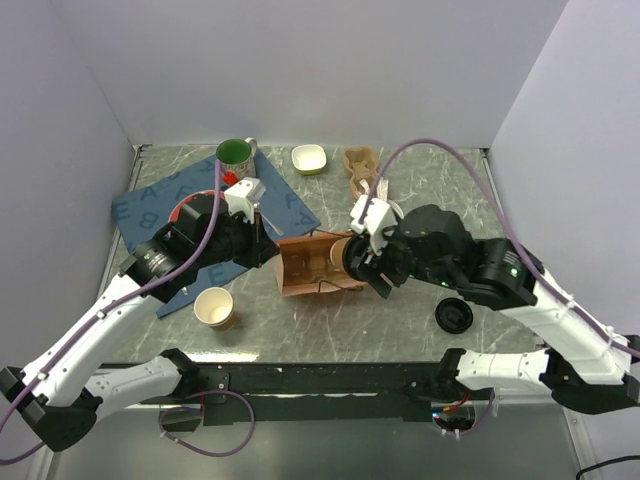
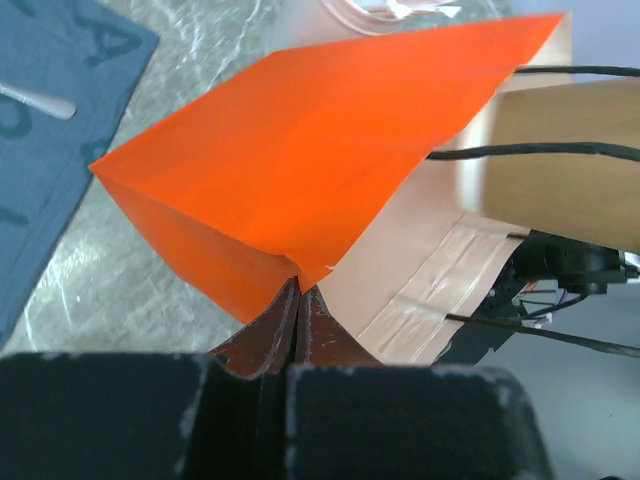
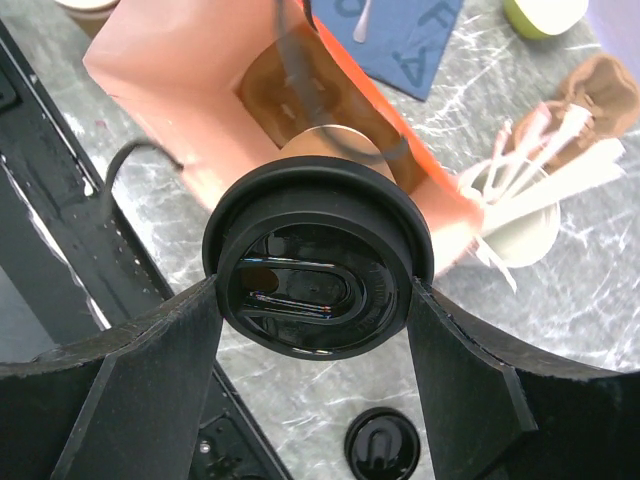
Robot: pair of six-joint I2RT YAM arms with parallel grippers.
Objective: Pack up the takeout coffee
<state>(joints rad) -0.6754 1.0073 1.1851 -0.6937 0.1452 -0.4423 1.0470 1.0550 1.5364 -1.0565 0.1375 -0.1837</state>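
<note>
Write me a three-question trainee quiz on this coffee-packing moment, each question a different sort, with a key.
1. True or false: the left tool is pinched shut on an edge of the paper bag.
2. Pick one. The takeout coffee is: A standing alone, untouched; B gripped by the right tool at the bag's open mouth; C released deep inside the bag.
3. Fill in: the loose black lid lies on the table beside the ___ arm.

Key: 1 true; 2 B; 3 right.
</note>
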